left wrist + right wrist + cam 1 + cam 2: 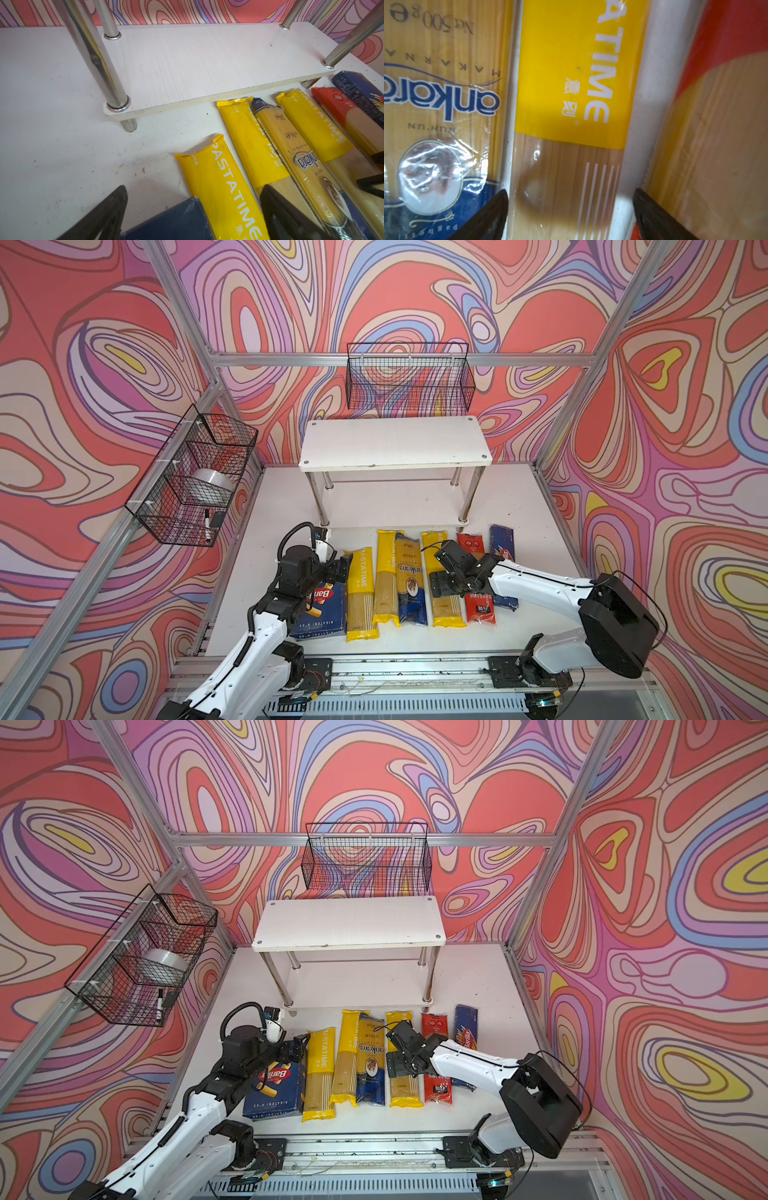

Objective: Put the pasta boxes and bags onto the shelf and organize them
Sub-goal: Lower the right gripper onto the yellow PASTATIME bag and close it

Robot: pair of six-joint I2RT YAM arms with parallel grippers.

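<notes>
Shelf [395,443] boards bare, chrome legs [316,497] flank lower tier's opening, pasta bags [384,568] packed side by side before it

"PASTATIME" is printed on the yellow packet [220,187] | "ankara", "MAKARNA", "Net 500 g" are read on the blue-based spaghetti packet [436,99] | "Barilla", "RIGATONI" are shown on the rigatoni carton [282,1094] — "Barilla" also on the narrow carton [466,1023]

In front of the shelf [395,443], the right arm [540,585] hid the middles of the red bag [470,545] and narrow Barilla box [500,541]; the left arm [266,630] covered part of the rigatoni box [322,610].
</notes>
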